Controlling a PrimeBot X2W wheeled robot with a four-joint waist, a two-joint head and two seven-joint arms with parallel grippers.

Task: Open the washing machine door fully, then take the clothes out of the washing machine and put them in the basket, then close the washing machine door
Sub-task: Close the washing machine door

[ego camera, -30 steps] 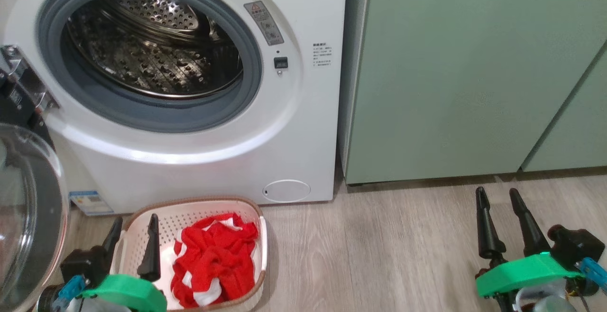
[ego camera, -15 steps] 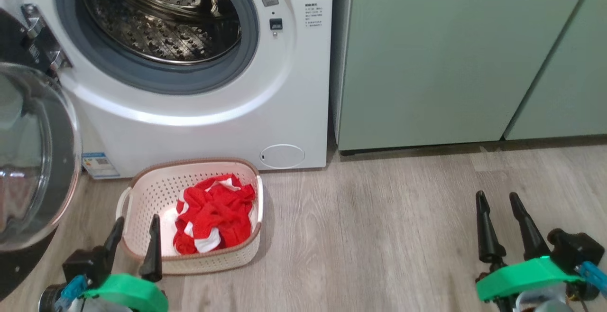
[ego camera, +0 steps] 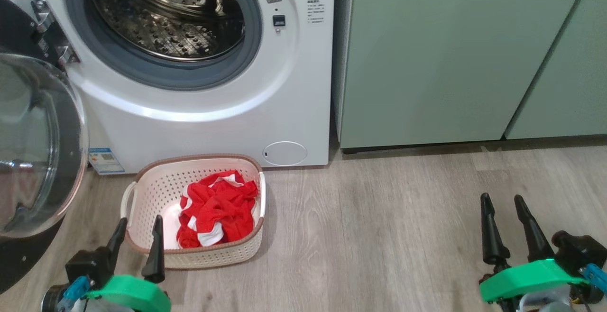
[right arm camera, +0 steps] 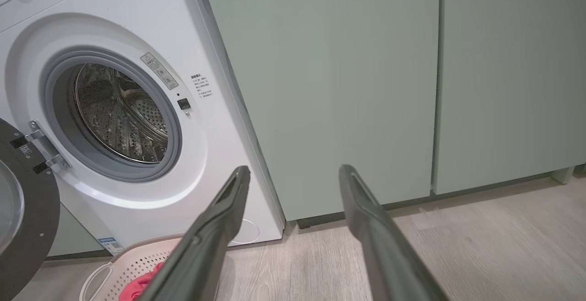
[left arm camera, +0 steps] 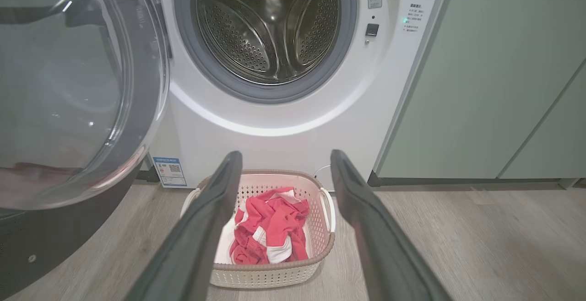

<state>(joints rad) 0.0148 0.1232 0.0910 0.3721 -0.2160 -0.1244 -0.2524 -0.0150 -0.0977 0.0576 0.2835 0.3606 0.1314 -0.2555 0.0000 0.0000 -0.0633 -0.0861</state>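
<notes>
Left pincer (ego camera: 141, 218) spread, wood floor (ego camera: 379, 236), green cabinets (ego camera: 427, 56)

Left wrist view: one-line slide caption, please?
Open left gripper facing cream perforated basket holding red-and-white clothes, before white front-loading washing machine, its black-rimmed glass door open.

Bright, even indoor light. A soft highlight band curves across the washing machine (ego camera: 204, 127) below its opening, and the drum (ego camera: 166, 22) inside glints. Left of it, the washing machine door (ego camera: 38, 146) shows glare. In front, the basket (ego camera: 199, 157) casts a faint shadow. The wrist views bow straight edges.
</notes>
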